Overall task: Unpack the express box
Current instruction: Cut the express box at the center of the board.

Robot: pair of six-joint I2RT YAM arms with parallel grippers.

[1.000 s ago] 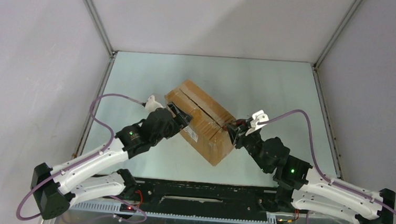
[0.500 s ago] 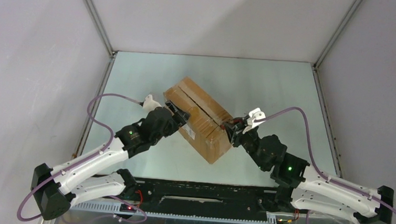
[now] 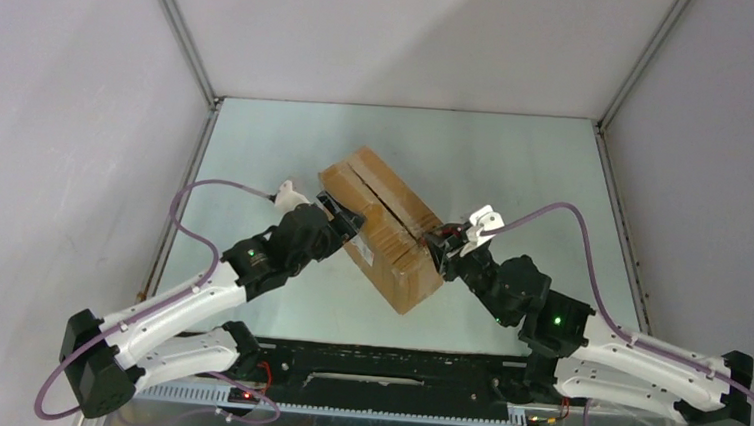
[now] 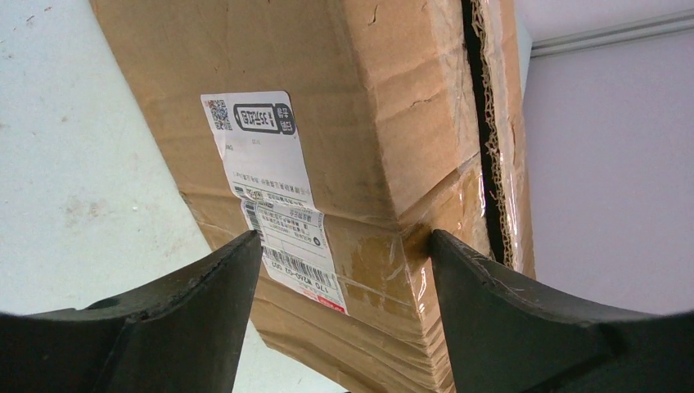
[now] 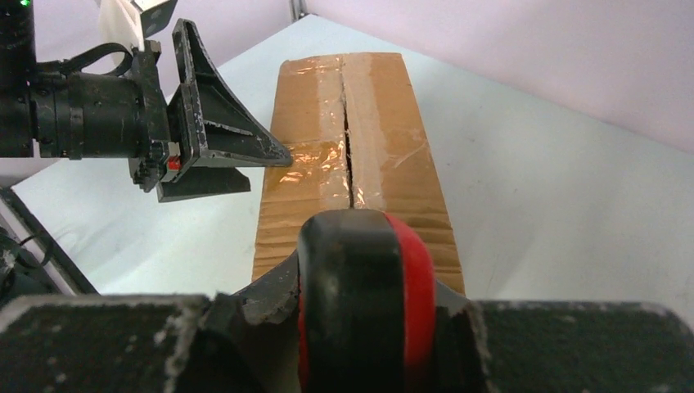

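Observation:
The express box [image 3: 387, 229] lies diagonally mid-table, brown cardboard with clear tape and a split seam [image 5: 348, 139] along its top. A white label [image 4: 262, 155] is on its left side. My left gripper [image 3: 349, 221] is open, its two fingertips resting against that labelled side near the top edge [image 4: 344, 241]. In the right wrist view the left gripper [image 5: 237, 160] touches the box's left top edge. My right gripper [image 3: 439, 247] is shut on a black-and-red tool [image 5: 360, 278], whose front end sits at the near end of the seam.
The pale green table [image 3: 517, 163] is walled by white panels with metal frame posts [image 3: 180, 29] at the back corners. Purple cables [image 3: 204, 186] loop beside both arms. A black rail [image 3: 382, 364] runs along the near edge.
My right gripper has risen slightly with the tool, still at the box's near end. The box has shifted slightly. The left arm has barely moved.

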